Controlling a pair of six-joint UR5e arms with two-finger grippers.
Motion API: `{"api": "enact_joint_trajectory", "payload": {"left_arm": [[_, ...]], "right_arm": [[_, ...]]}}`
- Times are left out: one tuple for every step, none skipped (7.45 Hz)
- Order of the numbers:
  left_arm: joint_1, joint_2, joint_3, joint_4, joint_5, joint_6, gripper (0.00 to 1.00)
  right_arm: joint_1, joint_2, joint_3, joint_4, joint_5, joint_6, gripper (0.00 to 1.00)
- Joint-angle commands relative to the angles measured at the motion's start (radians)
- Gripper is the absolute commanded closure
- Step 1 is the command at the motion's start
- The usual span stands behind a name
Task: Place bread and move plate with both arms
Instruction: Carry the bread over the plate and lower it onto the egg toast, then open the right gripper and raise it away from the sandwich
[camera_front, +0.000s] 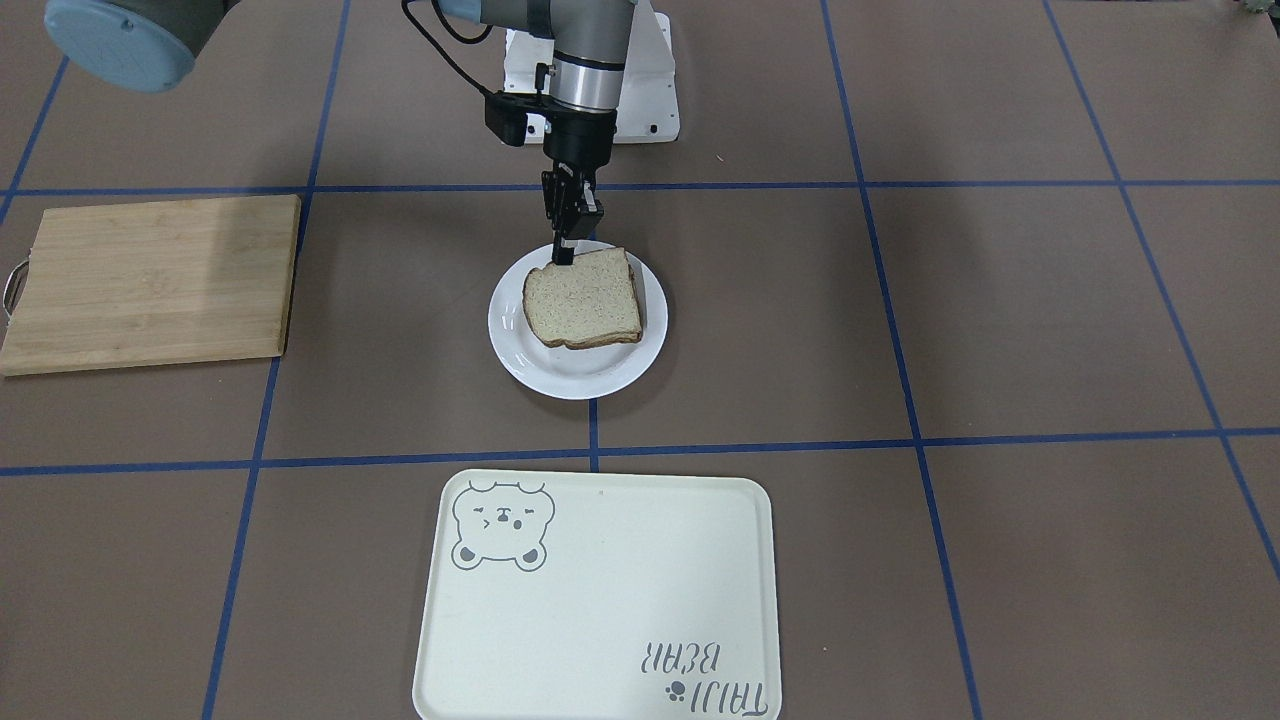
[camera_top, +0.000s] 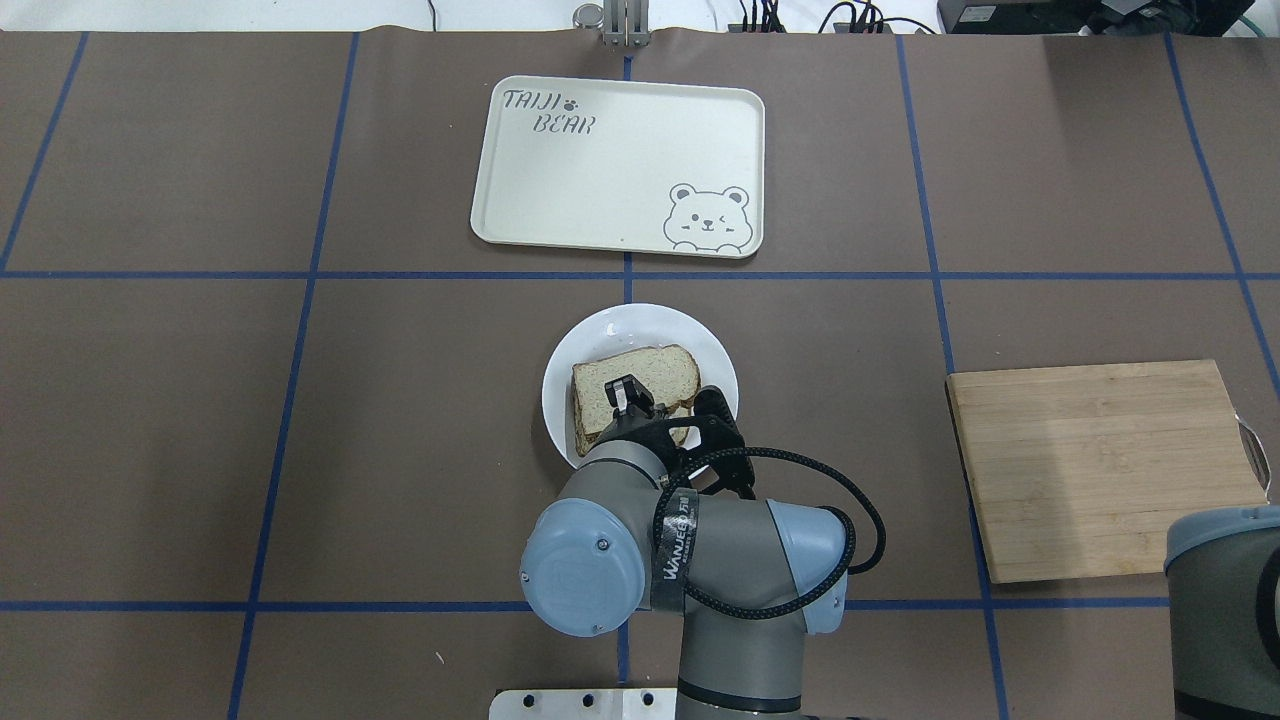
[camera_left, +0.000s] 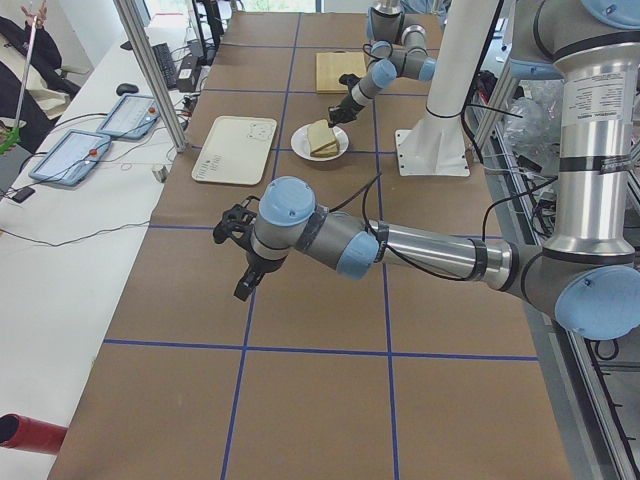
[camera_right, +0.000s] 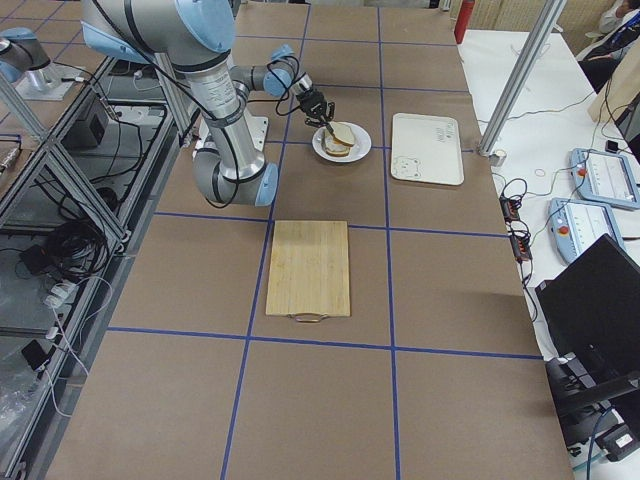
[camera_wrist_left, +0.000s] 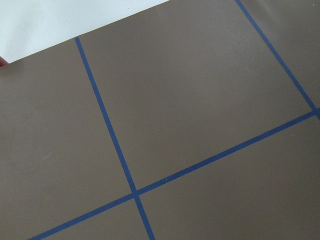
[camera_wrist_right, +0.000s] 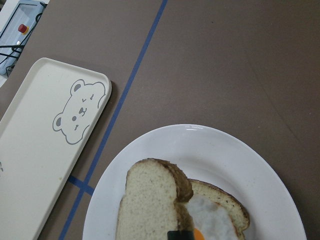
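Exterior front-facing view: right claw points down at plate, fingers close together, tip touching bread at its robot-side corner. Pinching or merely resting: cannot tell. Right wrist view: bread is over plate, overlapping egg-topped slice; black fingertip at bread's edge. Left claw hangs above bare surface, well apart from plate; how far spread, cannot tell.
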Motion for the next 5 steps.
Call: {"api": "enact_joint_trajectory", "payload": {"left_arm": [[0.0, 0.001, 0.0, 0.0, 0.0, -0.001, 0.02], [0.0, 0.001, 0.0, 0.0, 0.0, 0.0, 0.02], [0.0, 0.001, 0.001, 0.0, 0.0, 0.0, 0.02], [0.0, 0.001, 0.001, 0.0, 0.0, -0.001, 0.02], [0.0, 0.001, -0.002, 0.0, 0.0, -0.003, 0.02]], "right_arm": [[-0.009, -0.006, 0.002, -0.035, 0.007, -0.046, 0.01], [-0.008, -0.009, 0.011, -0.052, 0.01, -0.073, 0.0], [-0.006, -0.009, 0.039, -0.061, 0.017, -0.146, 0.0], [-0.001, -0.035, 0.115, -0.067, 0.039, -0.243, 0.0], [0.04, -0.066, 0.193, -0.067, 0.069, -0.373, 0.0]]}}
